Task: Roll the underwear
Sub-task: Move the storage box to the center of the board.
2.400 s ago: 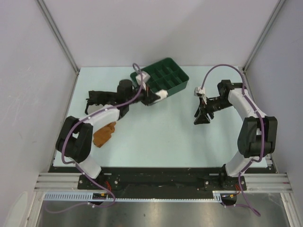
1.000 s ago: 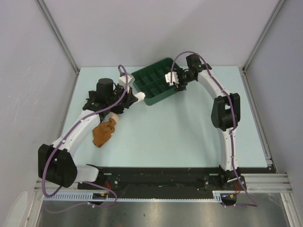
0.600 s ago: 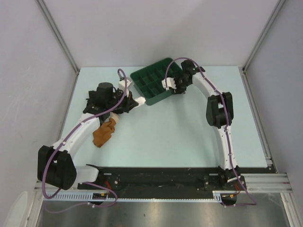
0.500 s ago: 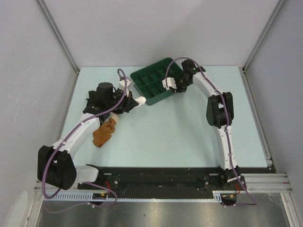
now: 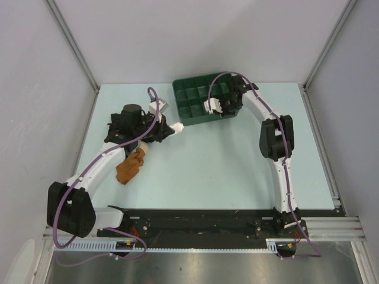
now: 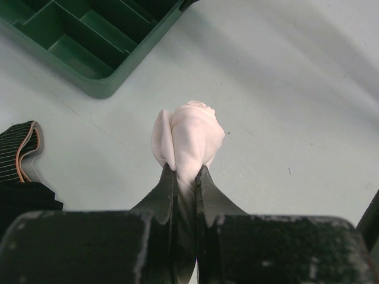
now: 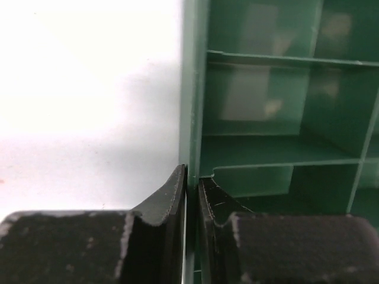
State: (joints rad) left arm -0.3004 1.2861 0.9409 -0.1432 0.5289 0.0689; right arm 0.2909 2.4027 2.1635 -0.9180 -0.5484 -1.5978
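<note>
In the left end effector (image 6: 185, 173), clamped underwear (image 6: 188, 139)

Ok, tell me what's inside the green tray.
The compartments in view of the green tray hold nothing. The right end effector clamps its wall and hides a few cells. The rolled underwear is outside, in the left end effector.

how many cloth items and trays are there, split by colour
cream underwear: 1
black garment: 1
orange-brown garment: 1
green tray: 1
total: 4
</note>
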